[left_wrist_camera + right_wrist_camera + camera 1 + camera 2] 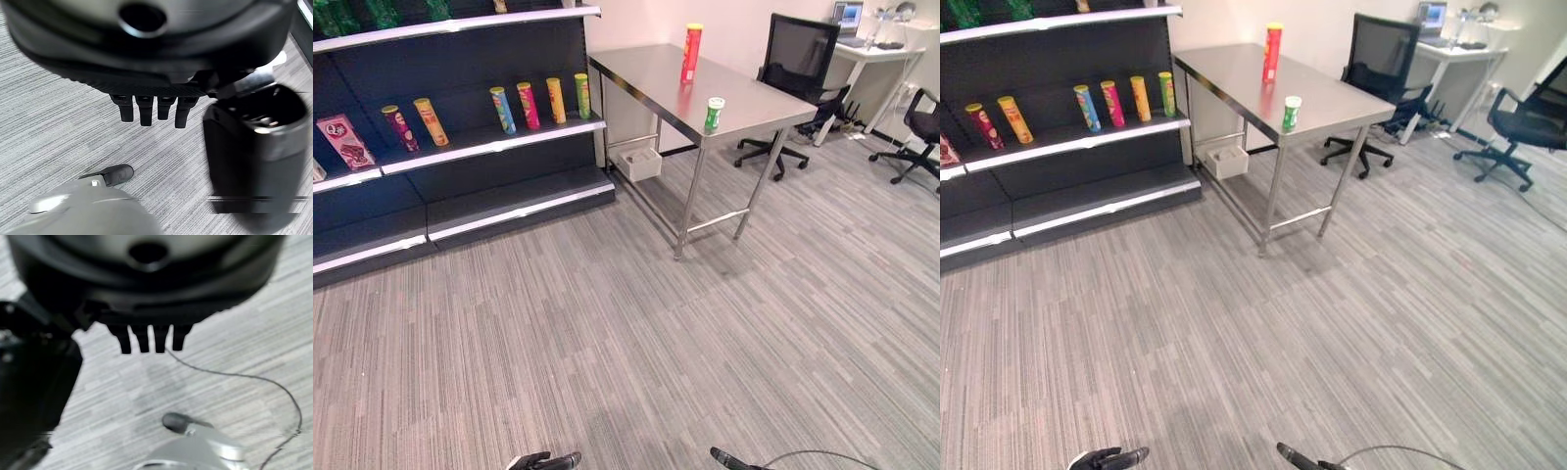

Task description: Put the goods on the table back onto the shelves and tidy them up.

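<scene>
A tall red can (691, 51) stands near the middle of the steel table (646, 73). A short green can with a white lid (714, 113) stands by the table's near left corner. To the left, the dark shelf unit (489, 145) holds a row of several upright cans (528, 105) and a pink packet (342, 140). Both hands hang low over the carpet, far from the table. My left hand (543, 460) has straight fingers (146, 111) and holds nothing. My right hand (729, 458) is the same, its fingers (149, 340) straight and empty.
A white box (641, 162) sits on the floor under the table. A black office chair (798, 69) stands behind the table's right end. Farther right are a white desk (876, 49) and a second chair (925, 127). Wide striped carpet lies between me and the furniture.
</scene>
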